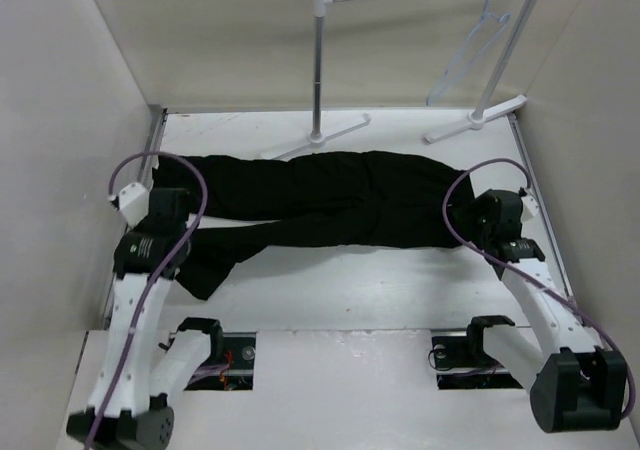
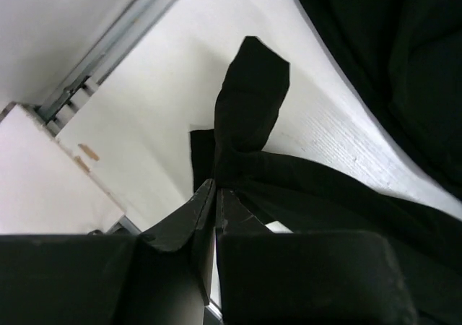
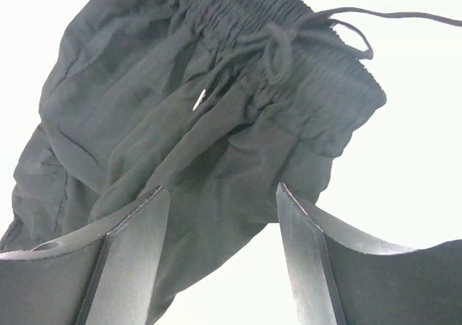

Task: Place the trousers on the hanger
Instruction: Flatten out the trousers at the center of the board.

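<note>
The black trousers (image 1: 330, 200) lie flat across the table, legs to the left and waist to the right. My left gripper (image 1: 168, 182) is at the end of the lower leg. In the left wrist view its jaws are shut (image 2: 215, 189) on a fold of the trouser leg (image 2: 249, 101). My right gripper (image 1: 470, 215) is open over the waist end. In the right wrist view (image 3: 219, 191) the gathered waistband and drawstring (image 3: 289, 43) lie just beyond its fingers. The pale hanger (image 1: 478, 40) hangs from the rack bar at the back right, far from both grippers.
A white tube garment rack (image 1: 318, 60) stands at the back, its feet (image 1: 470, 122) on the table behind the trousers. Side walls close in on the left and right. The second leg's end (image 1: 200, 275) lies near the left arm.
</note>
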Available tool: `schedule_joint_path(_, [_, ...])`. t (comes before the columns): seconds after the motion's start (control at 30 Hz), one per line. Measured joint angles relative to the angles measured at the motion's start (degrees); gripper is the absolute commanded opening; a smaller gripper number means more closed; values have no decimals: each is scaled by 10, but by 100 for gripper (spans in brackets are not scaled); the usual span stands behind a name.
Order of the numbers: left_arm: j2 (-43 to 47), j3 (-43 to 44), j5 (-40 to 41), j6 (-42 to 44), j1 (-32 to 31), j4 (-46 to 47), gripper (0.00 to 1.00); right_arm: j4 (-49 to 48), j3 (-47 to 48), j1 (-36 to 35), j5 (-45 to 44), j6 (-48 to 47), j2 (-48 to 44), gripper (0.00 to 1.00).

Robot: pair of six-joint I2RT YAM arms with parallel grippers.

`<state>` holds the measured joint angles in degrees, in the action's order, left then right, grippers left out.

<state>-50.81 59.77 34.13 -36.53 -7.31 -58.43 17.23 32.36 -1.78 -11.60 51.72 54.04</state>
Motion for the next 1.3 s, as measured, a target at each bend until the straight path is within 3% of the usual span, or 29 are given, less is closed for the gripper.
schedule_joint_path(0.2, [124,-21,-30,-30,59,-81,1,40,17,26,2,-13,-13,68])
schedule_joint_path(0.4, [86,-13,-87,-35,81,-89,2,45,12,93,23,-7,54,64])
schedule_joint_path(0.53, [30,24,-102,-37,70,-45,2,34,12,93,38,-12,120,49])
schedule_joint_path(0.63, [-2,46,-107,-38,66,-9,2,16,17,96,56,-22,183,11])
schedule_joint_path(0.67, [-11,52,-108,-38,66,2,2,15,21,96,61,-22,198,5])
schedule_joint_path(0.83, [-64,103,-117,-40,73,51,1,28,59,97,69,-21,184,0])
schedule_joint_path(1.0, [-113,192,-116,-42,84,93,1,87,136,84,43,-39,47,0])
schedule_joint_path(1.07, [-116,217,-116,-42,85,103,1,109,160,80,38,-47,-16,4])
schedule_joint_path(1.1, [-115,225,-114,-42,85,106,1,119,167,80,38,-51,-43,10])
schedule_joint_path(1.17, [-112,233,-113,-41,86,111,1,138,171,79,36,-60,-84,35])
schedule_joint_path(1.2, [-110,233,-112,-40,86,113,1,147,168,76,34,-64,-97,57])
schedule_joint_path(1.27, [-110,232,-112,-40,87,114,1,148,141,63,31,-70,-105,80])
schedule_joint_path(1.3, [-111,231,-112,-40,86,116,1,148,116,56,32,-70,-101,85])
